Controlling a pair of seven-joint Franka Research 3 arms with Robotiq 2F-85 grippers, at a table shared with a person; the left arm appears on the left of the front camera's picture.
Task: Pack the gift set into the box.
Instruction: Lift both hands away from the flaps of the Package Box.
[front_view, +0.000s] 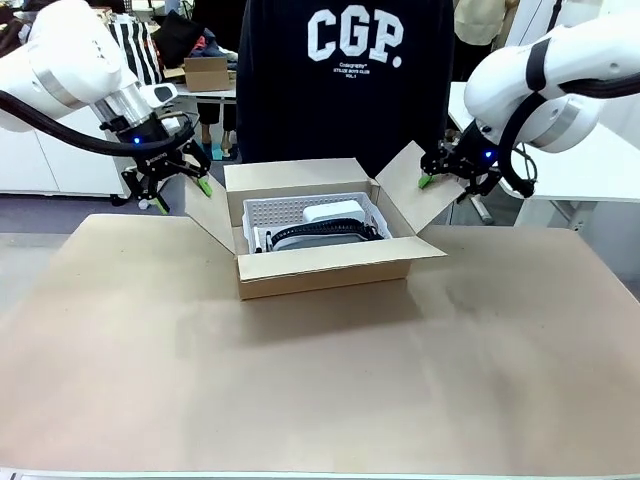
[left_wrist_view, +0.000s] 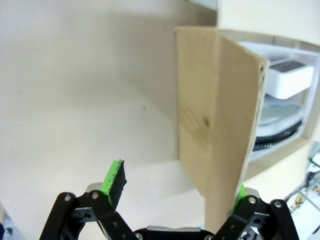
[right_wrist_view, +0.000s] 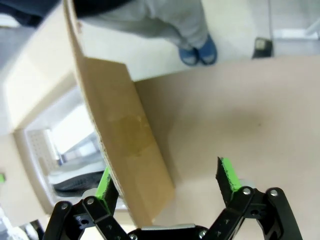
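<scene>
The box (front_view: 325, 268) stands open mid-table with its four flaps spread. Inside lies the gift set: a light grey perforated tray (front_view: 268, 212) holding a white block (front_view: 333, 212) and a dark curved piece (front_view: 320, 233). My left gripper (front_view: 182, 195) is open beside the left flap (front_view: 210, 218). In the left wrist view that flap (left_wrist_view: 215, 125) stands between the spread fingers of the left gripper (left_wrist_view: 177, 187), close to the right pad (left_wrist_view: 241, 192). My right gripper (front_view: 445, 178) is open at the right flap (front_view: 410, 195). That flap (right_wrist_view: 125, 145) stands inside the right gripper (right_wrist_view: 166, 182), by the left pad (right_wrist_view: 105, 185).
A person in a dark printed sweatshirt (front_view: 345, 70) stands right behind the box; their blue shoes (right_wrist_view: 200, 50) show on the floor. Brown paper (front_view: 320, 390) covers the table, bare in front of the box. A small cardboard box (front_view: 205, 72) sits far back left.
</scene>
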